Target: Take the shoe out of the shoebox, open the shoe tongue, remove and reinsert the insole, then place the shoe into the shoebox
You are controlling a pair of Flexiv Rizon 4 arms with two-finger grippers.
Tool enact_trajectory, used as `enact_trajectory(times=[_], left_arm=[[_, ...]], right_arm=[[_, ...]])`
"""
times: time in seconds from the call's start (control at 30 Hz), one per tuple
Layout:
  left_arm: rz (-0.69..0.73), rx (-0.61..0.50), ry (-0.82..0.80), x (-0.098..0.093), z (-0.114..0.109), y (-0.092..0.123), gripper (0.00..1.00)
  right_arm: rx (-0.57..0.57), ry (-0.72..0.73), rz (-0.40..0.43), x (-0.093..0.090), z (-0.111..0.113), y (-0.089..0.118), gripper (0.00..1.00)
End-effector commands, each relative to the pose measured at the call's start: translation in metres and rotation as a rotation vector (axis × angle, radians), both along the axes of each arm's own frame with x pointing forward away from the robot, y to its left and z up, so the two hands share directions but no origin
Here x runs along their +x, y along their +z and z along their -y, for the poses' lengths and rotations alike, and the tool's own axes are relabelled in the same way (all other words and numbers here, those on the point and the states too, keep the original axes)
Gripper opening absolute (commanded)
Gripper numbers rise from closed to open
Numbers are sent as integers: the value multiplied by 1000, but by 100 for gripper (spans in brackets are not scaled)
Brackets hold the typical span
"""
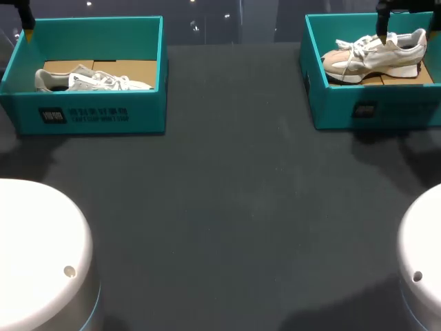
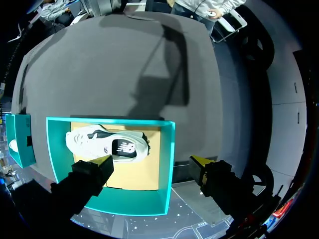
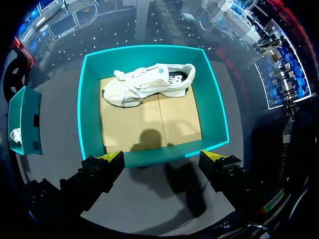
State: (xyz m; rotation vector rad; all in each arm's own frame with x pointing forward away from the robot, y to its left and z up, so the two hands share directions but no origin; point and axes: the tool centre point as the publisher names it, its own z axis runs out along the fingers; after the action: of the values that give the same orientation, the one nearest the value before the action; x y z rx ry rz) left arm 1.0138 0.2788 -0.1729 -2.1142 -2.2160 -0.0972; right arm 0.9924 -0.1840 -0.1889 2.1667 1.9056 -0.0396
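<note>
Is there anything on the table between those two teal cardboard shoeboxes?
No. In the head view, only bare dark grey tabletop stretches between the left teal cardboard shoebox and the right teal cardboard shoebox.

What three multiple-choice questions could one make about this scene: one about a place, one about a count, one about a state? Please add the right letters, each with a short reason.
1. Where does the right shoe lie?
A) beside its box
B) inside the right shoebox
C) on top of the box's rim

2. How many teal shoeboxes are in view?
A) one
B) two
C) three

3. In what state is the left claw?
A) open, holding nothing
B) shut on a shoe
C) shut on a box wall

Right letters:
1 B, as the shoe rests on that box's cardboard floor.
2 B, as there are the left shoebox and the right one, and no third.
3 A, as its yellow tips stand far apart over the left shoe, gripping nothing.
</note>
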Motion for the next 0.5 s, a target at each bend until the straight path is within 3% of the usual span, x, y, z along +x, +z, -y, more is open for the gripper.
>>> enact_trajectory(times=[0.03, 0.17, 0.23, 0.5], left_arm=[[2, 2, -1, -1, 0, 0, 100], [2, 2, -1, -1, 0, 0, 100], [2, 2, -1, -1, 0, 0, 100], [2, 2, -1, -1, 0, 0, 100]], right_arm=[[4, -18, -86, 11, -1, 1, 100], [4, -18, -86, 11, -1, 1, 100], [29, -5, -93, 23, 8, -9, 100], [-48, 108, -63, 79, 44, -12, 100]])
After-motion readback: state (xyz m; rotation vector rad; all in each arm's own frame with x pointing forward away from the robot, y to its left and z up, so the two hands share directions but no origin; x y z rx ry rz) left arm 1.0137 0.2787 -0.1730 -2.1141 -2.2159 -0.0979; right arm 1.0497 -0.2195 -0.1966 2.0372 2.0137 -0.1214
